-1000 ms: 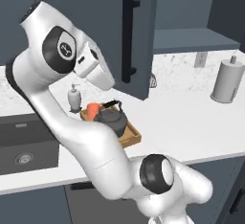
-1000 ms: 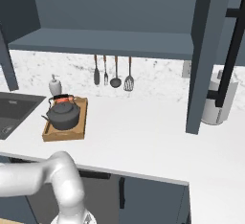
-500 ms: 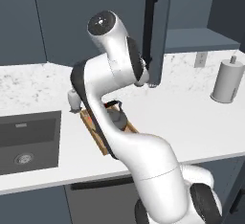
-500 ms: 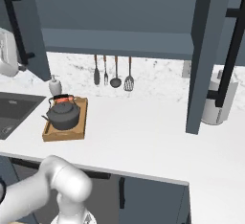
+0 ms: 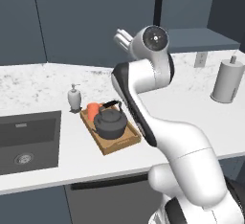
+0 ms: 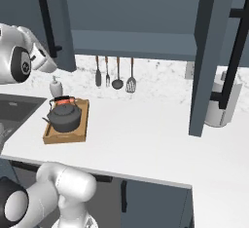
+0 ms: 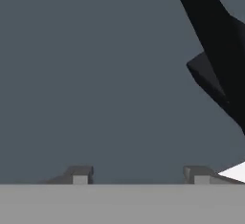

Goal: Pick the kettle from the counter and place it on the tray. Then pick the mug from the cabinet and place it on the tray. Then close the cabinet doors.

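Now the left cabinet door stands much nearer to the cabinet than half a second ago, and the gripper has come up against its flat face beside the black bar handle, with the 2 fingertips apart and nothing between them. The kettle and the orange mug already sit on the tray on the counter. So I judge only the doors remain, and the right door is open.

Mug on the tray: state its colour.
Orange; the mug sits beside the kettle, clearest in the left base view.
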